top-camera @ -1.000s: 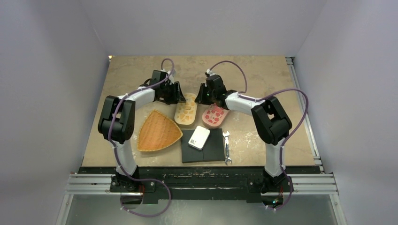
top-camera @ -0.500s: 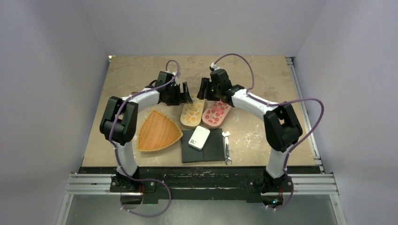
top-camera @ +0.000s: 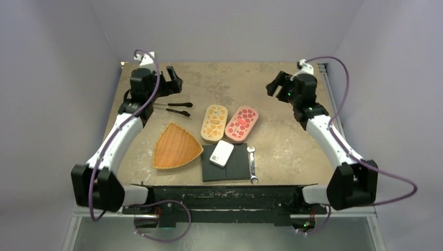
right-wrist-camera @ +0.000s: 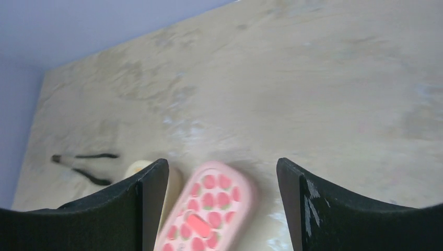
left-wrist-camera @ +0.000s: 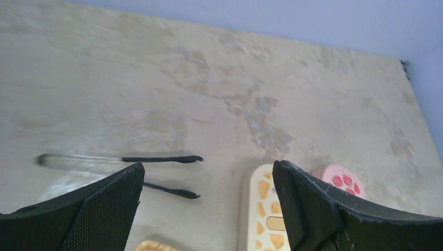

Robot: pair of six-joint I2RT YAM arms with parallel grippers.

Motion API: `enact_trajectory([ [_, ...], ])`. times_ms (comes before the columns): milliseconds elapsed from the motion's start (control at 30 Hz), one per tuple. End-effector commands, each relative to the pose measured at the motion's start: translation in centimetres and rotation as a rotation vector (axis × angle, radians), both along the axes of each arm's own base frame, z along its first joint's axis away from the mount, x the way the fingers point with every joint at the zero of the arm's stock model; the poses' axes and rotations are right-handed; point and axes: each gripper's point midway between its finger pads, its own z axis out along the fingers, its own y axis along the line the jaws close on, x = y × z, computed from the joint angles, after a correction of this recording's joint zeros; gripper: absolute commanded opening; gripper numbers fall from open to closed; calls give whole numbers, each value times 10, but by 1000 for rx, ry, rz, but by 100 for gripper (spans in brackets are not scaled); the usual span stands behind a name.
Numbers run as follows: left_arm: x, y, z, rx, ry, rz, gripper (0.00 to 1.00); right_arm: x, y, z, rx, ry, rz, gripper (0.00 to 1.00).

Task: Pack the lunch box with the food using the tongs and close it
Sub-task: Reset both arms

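dark metal tongs, one pair, lie on the table at ten o'clock from two shut boxes, yellow lunch box and pink lunch box. left gripper at eleven and right gripper at one o'clock both gape, empty.

Soft, even overhead light fills the top view, leaving only faint shadows on the tabletop. Both wrist views are smeared: the tongs streak in the left, the pink lunch box in the right.
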Motion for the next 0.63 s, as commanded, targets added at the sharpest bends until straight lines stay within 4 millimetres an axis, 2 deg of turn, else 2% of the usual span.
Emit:
enact_trajectory([
  [0, -32, 55, 49, 165, -211, 201, 95, -17, -48, 29, -62, -186, -118, 79],
  [67, -51, 69, 63, 192, -279, 250, 96, -32, -63, 46, -57, -283, -192, 79],
  [133, -68, 79, 68, 207, -334, 284, 96, -45, -73, 51, -42, -365, -236, 79],
  [233, -85, 87, 62, 219, -371, 309, 96, -62, -83, 57, -19, -464, -282, 79],
  [333, -90, 88, 67, 224, -395, 310, 96, -66, -85, 57, -15, -477, -291, 79],
  [600, -86, 88, 59, 254, -359, 299, 96, -68, -86, 63, -12, -490, -295, 79],
])
